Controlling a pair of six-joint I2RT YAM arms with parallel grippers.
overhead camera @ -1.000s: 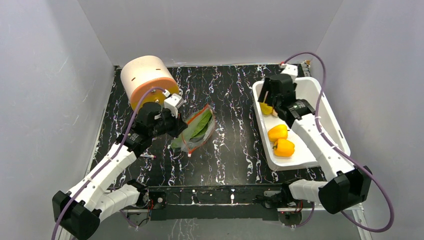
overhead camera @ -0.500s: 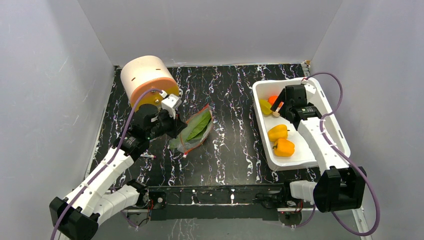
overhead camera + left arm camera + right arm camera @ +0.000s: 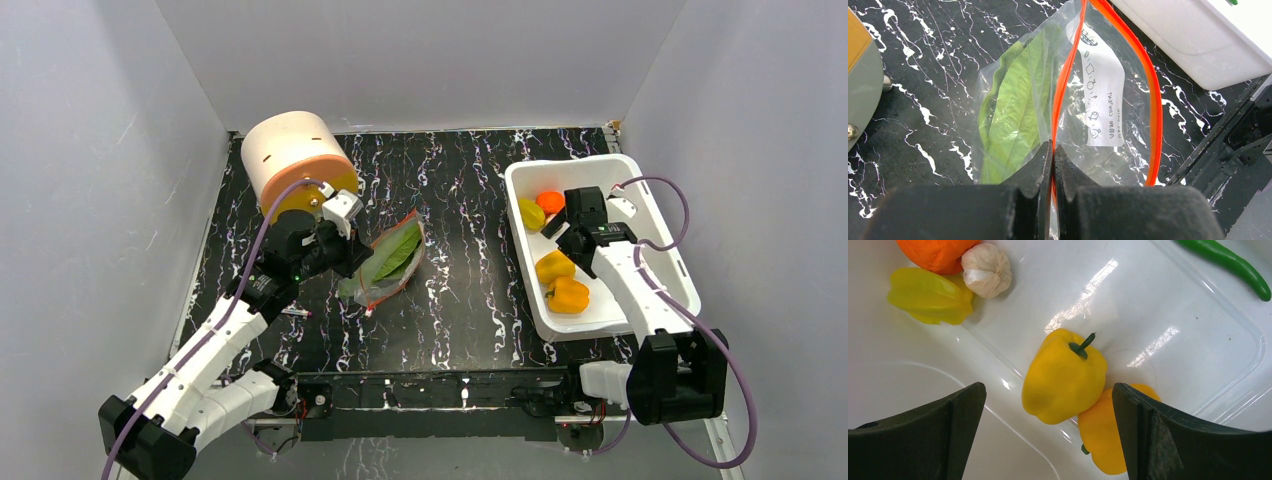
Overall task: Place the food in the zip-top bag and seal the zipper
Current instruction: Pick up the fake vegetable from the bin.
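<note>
Black marbled surface point(image 3: 470, 200), grey walls point(image 3: 420, 60) on three sides. Left of centre in the overhead view lies the clear bag point(image 3: 390, 262), with a green leaf point(image 3: 1013, 110) already inside.

- Bag side: the left tool point(image 3: 1052, 150) is pinched shut on one lip of the red-orange zipper point(image 3: 1068, 85). The other lip bows off to the right, leaving a wide-open mouth.
- Tub side: the right tool point(image 3: 1048, 400) hangs spread wide and empty inside the white tub point(image 3: 575, 163), at the right of the frame. It straddles a yellow pepper point(image 3: 1063, 375) that leans on a second pepper point(image 3: 1103, 445).
- Upper left of the wrist view: an orange fruit point(image 3: 933, 252), garlic point(image 3: 987, 269) and a yellow star-shaped piece point(image 3: 928, 295).

Risks, as judged:
- The smooth, rounded pepper may squirt sideways as the tool closes, or its neighbour may get caught too.
- The mouth looks wide enough for a pepper, but pushing one in could drag the film from the left pinch or fold the mouth shut.
</note>
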